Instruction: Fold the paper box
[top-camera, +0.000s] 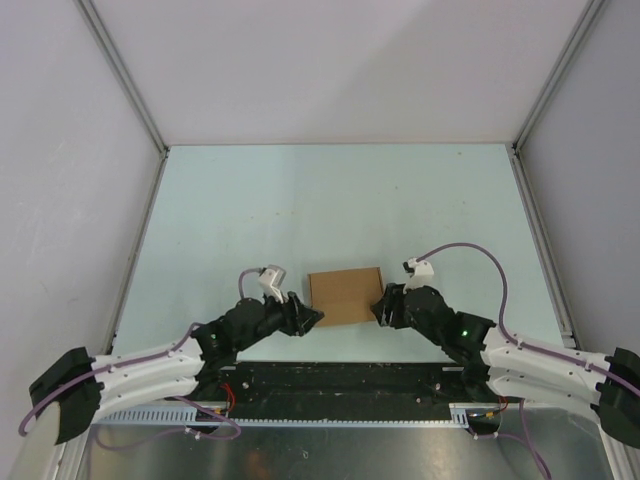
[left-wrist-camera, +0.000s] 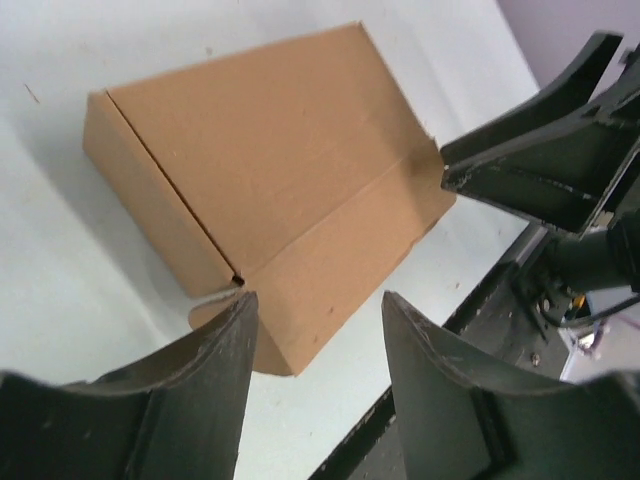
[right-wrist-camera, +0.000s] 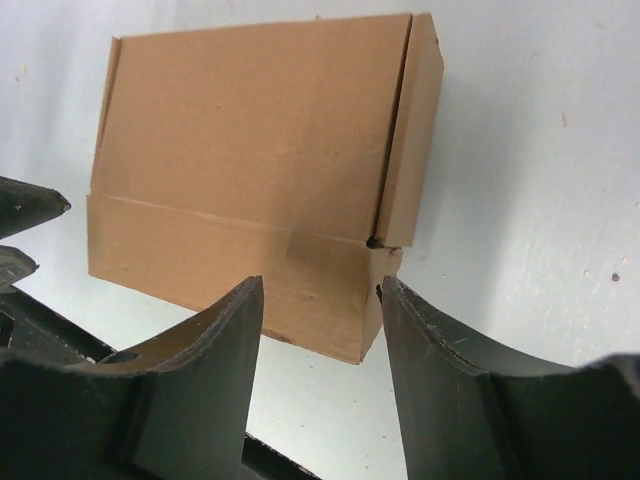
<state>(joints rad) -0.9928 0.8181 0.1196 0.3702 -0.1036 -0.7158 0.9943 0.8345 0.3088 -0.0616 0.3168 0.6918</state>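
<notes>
The paper box (top-camera: 345, 295) is a partly closed tan cardboard box lying flat on the pale table, near its front edge, between the two arms. My left gripper (top-camera: 312, 318) is at the box's near-left corner, jaws open. In the left wrist view the box (left-wrist-camera: 270, 170) lies just ahead of the left gripper (left-wrist-camera: 320, 297), whose jaws are spread and not pressing on it. My right gripper (top-camera: 380, 308) is at the near-right corner, also open. In the right wrist view the box (right-wrist-camera: 250, 150) has its corner just beyond the right gripper (right-wrist-camera: 320, 283), ungripped.
A black base rail (top-camera: 340, 385) runs along the near edge behind both grippers. Grey enclosure walls with metal frame posts (top-camera: 135, 90) bound the table (top-camera: 330, 200) on the left, right and far sides. The right gripper's fingers (left-wrist-camera: 540, 170) show in the left wrist view.
</notes>
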